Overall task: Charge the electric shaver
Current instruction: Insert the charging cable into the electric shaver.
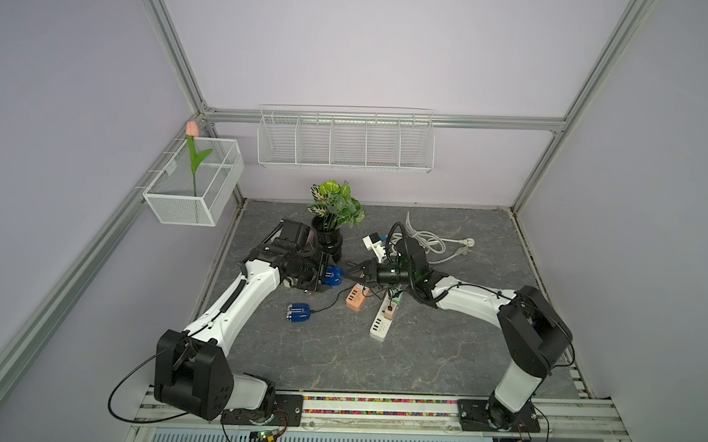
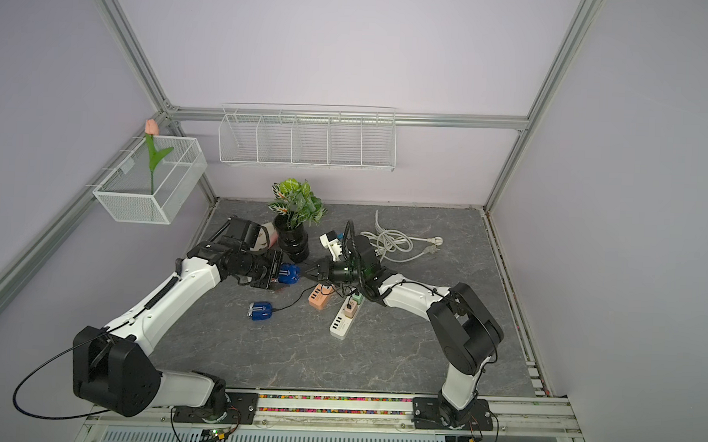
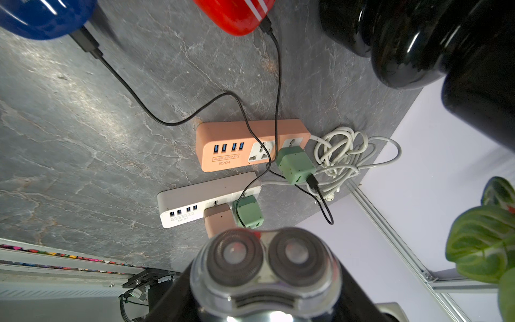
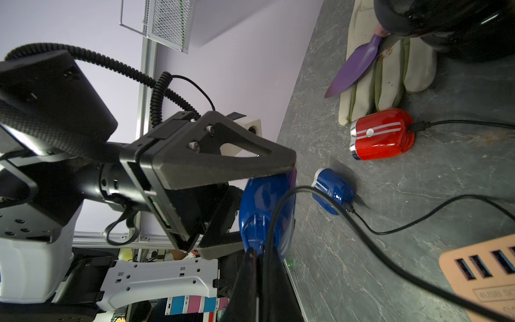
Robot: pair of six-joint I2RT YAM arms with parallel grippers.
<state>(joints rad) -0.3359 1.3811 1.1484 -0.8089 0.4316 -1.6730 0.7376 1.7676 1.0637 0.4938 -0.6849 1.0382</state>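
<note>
A blue electric shaver (image 1: 334, 276) (image 2: 289, 274) hangs above the table, gripped between the foam pads (image 4: 223, 167) of my left gripper (image 1: 328, 276). Its two round cutter heads (image 3: 264, 253) fill the near part of the left wrist view. My right gripper (image 1: 348, 274) (image 4: 259, 255) faces it from the right. It is shut on the plug end of a black charging cable (image 4: 362, 242), with its tips at the shaver's lower end (image 4: 255, 225). Whether the plug sits in the port is hidden.
A second blue shaver (image 1: 298, 312) and a red shaver (image 4: 381, 133) lie on the table with cables attached. An orange power strip (image 1: 355, 298) and a white one (image 1: 380, 326) lie below the grippers. A black vase (image 1: 329, 239) and a white cord coil (image 1: 429, 241) are behind.
</note>
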